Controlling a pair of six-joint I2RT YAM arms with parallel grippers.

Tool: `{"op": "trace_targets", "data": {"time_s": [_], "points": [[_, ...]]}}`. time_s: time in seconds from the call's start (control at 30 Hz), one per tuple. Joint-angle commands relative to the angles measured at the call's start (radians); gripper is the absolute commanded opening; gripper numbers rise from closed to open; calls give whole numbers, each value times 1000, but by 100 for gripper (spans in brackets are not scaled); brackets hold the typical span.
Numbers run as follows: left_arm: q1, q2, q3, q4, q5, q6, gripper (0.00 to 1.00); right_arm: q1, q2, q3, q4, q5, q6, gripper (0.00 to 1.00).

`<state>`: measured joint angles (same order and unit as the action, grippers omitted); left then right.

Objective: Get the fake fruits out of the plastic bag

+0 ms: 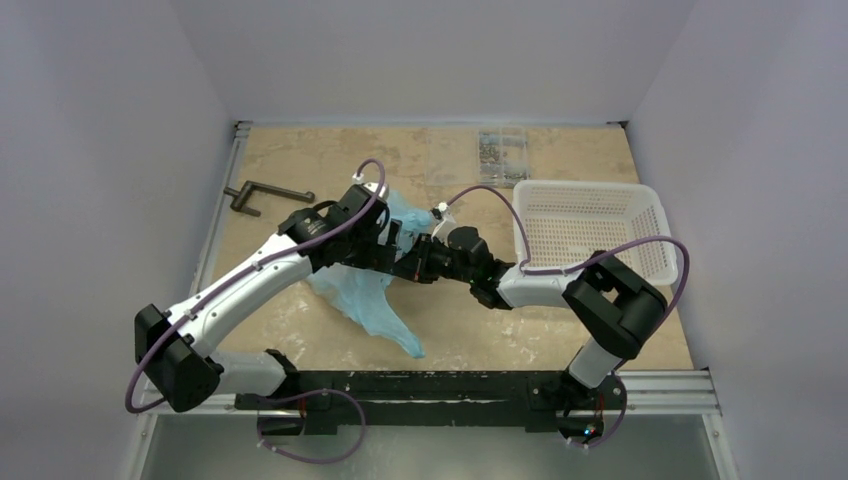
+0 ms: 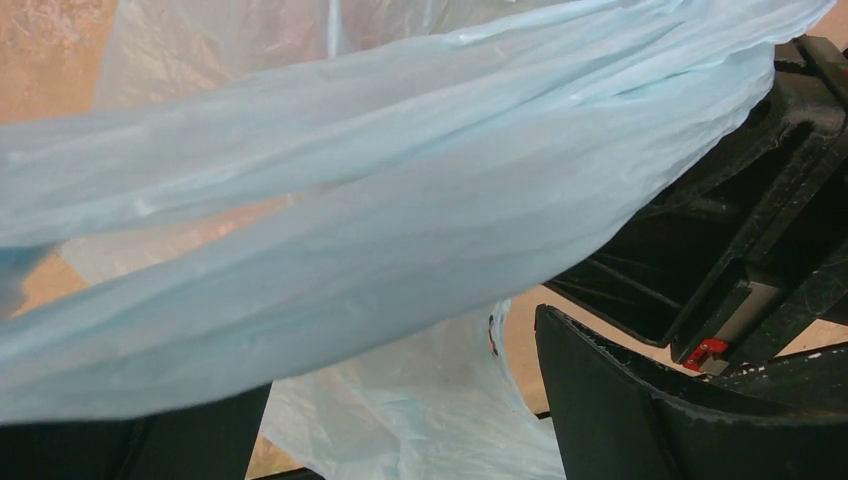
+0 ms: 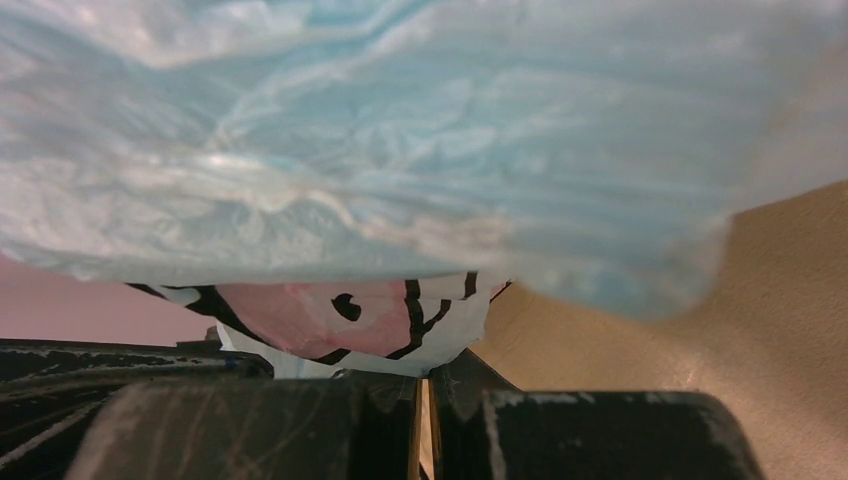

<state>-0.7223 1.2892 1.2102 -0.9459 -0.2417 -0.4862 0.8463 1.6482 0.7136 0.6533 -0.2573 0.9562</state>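
Top view first: the plastic bag (image 1: 375, 295) is a bit left of the centre of the worktop (image 1: 330, 160). It's a crumpled light-blue heap, with one bit poking up toward 12 o'clock between the two arms and a tail trailing off toward 5 o'clock. Both arms reach in over it, the left from 8 o'clock and the right from 4 o'clock, and they meet right on top of the bag.

The left gripper (image 2: 400, 370) is spread wide. In its wrist cam the fingers (image 2: 680, 420) sit way out at the bottom corners, and a thick twisted band of bag film runs across the view between and above them. It isn't squeezing anything as far as I can see.

The right gripper (image 3: 420, 385) is pressed together, with only a sliver of a gap showing. The bag's white printed panel (image 3: 340, 310), with its red patch and black lines, comes right down to the fingertips. It looks like a pinch on that panel, but the contact point is tucked behind the fingers, so I'm not 100% sure.

Other stuff on the worktop:
- A white mesh basket (image 1: 585, 187) at about 2 o'clock from the bag, well apart from it.
- A dark metal clamp-looking thing (image 1: 262, 195) out at 10 o'clock.
- A small clear box (image 1: 500, 152) at 1 o'clock near the far edge.
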Motion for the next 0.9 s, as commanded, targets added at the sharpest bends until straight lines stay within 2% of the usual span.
{"op": "trace_targets", "data": {"time_s": [0.0,0.1,0.2,0.3,0.37,0.47,0.63,0.87], "points": [[-5,16,-5,55,10,-4,93,8,-45,2,47,-19,-16,0],[-5,35,-2,42,-34,-3,74,10,-50,1,41,-15,-20,0],[-3,50,17,7,-109,6,43,14,-56,-6,29,-2,-28,0],[3,36,40,-28,-185,28,20,17,-75,-30,-15,52,-36,0],[27,6,49,-47,-212,36,0,17,-96,-59,-43,98,-39,0],[94,-87,41,-45,-203,54,0,17,-120,-99,-88,163,-39,0],[260,-241,43,-11,-81,106,0,18,-157,-185,-140,264,-4,0],[338,-276,97,-67,-77,150,0,17,-146,-279,-83,272,30,0]]}}
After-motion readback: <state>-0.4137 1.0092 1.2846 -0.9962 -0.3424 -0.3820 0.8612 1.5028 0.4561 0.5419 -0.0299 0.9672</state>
